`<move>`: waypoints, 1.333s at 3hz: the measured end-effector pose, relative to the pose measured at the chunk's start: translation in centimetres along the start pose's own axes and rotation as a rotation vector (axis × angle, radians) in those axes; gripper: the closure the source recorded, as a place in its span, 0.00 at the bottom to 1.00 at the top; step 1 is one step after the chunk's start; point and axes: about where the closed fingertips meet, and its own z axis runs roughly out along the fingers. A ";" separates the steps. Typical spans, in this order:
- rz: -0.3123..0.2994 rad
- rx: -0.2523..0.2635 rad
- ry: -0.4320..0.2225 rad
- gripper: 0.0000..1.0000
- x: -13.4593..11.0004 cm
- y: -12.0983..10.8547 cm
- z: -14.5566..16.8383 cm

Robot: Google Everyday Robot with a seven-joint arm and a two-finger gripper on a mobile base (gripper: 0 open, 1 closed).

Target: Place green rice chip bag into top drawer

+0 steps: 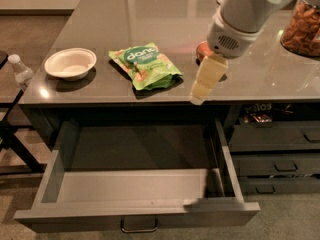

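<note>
The green rice chip bag (145, 66) lies flat on the grey countertop (100, 29), left of centre, with its dark green logo facing up. My gripper (198, 96) hangs down from the white arm (240, 19) just right of the bag, near the counter's front edge, apart from the bag and holding nothing that I can see. The top drawer (135, 216) is pulled wide open below the counter. Its grey inner floor (140, 156) has nothing on it, and its metal pull handle (139, 226) shows at the bottom.
A white bowl (70, 64) sits at the counter's left. An orange soda can (201, 50) is mostly hidden behind my gripper. A jar of nuts (302, 26) stands at the far right. Narrower stacked drawers (275, 139) are on the right; a plastic bottle (20, 69) is at the left edge.
</note>
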 end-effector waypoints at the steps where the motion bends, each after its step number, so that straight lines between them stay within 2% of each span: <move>1: -0.044 0.000 -0.049 0.00 -4.7 -0.1 0.5; 2: -0.049 0.001 -0.054 0.00 -5.1 -0.1 0.5; 3: -0.004 0.006 -0.050 0.00 -5.2 -0.3 1.1; 4: 0.080 0.002 -0.046 0.00 -6.9 -2.3 4.2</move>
